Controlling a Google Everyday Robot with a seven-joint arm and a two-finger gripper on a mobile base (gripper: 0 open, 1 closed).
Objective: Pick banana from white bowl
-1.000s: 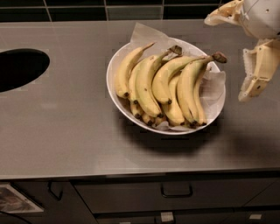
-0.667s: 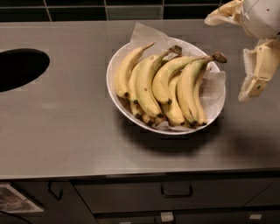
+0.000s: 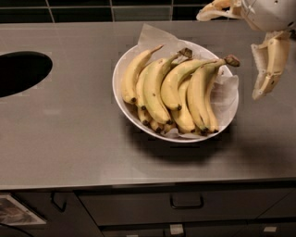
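The white bowl [image 3: 118,98] stands mid-counter, lined with crumpled white paper [image 3: 151,37] and holding several yellow bananas. The banana [image 3: 199,92] is the long, strongly curved one at the right of the bunch, its thick dark-brown stem [image 3: 231,60] pointing up and right. My gripper [image 3: 227,57] hangs above the bowl's right rim, open wide and empty. One pale finger [image 3: 267,67] points down beside the bowl, the other finger [image 3: 213,11] reaches left at the top edge. It touches no banana.
A dark round opening [image 3: 18,71] is cut into the grey counter [image 3: 69,134] at the left. A dark tiled wall [image 3: 92,9] runs along the back. Drawers with handles [image 3: 186,202] sit under the front edge.
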